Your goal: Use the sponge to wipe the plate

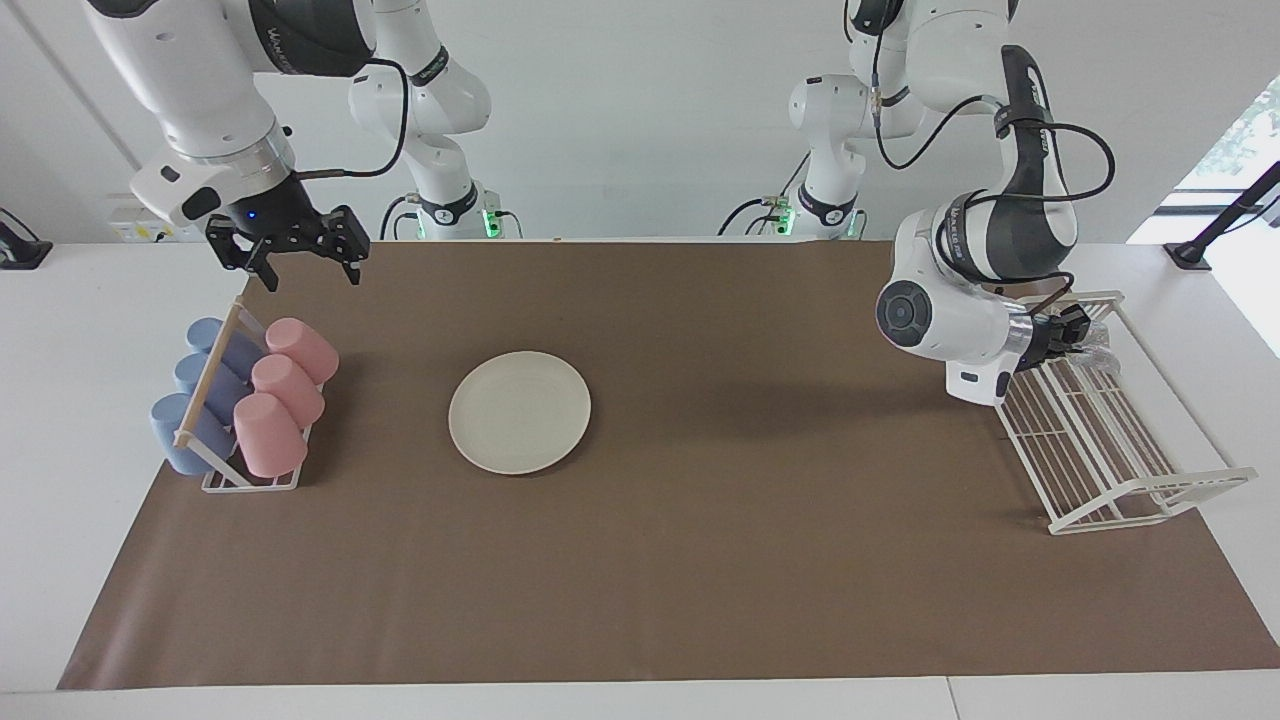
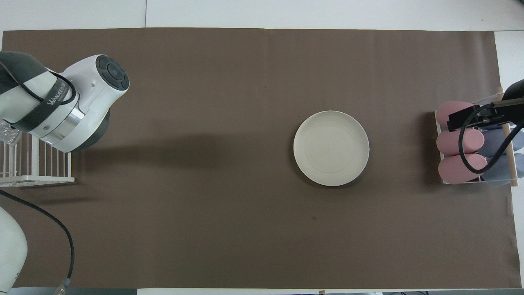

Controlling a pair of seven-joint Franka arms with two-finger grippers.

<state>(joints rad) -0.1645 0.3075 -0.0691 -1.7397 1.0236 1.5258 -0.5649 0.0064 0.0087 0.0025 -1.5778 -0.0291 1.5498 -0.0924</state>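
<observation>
Left claw [image 1: 1082, 333]: clamped tight on the sponge [image 1: 1100, 336], up over the white wire rack [image 1: 1110, 440] at the left arm's end of the desk.
Sponge: a shiny, crumpled wad poking out of the left claw, above the rack's upper rim; whether it touched the wires could not be told.
Right claw [image 1: 298, 268]: fingers spread wide, holding nothing, hanging over the mat near the cup rack [image 1: 222, 478].
Plate [image 1: 519, 411]: lay flat on the brown mat [image 1: 700, 560], toward the right arm's end, well apart from both claws.
Cups: pink cups [image 1: 282, 395] and blue cups [image 1: 195, 395] lay on their sides in the cup rack.
</observation>
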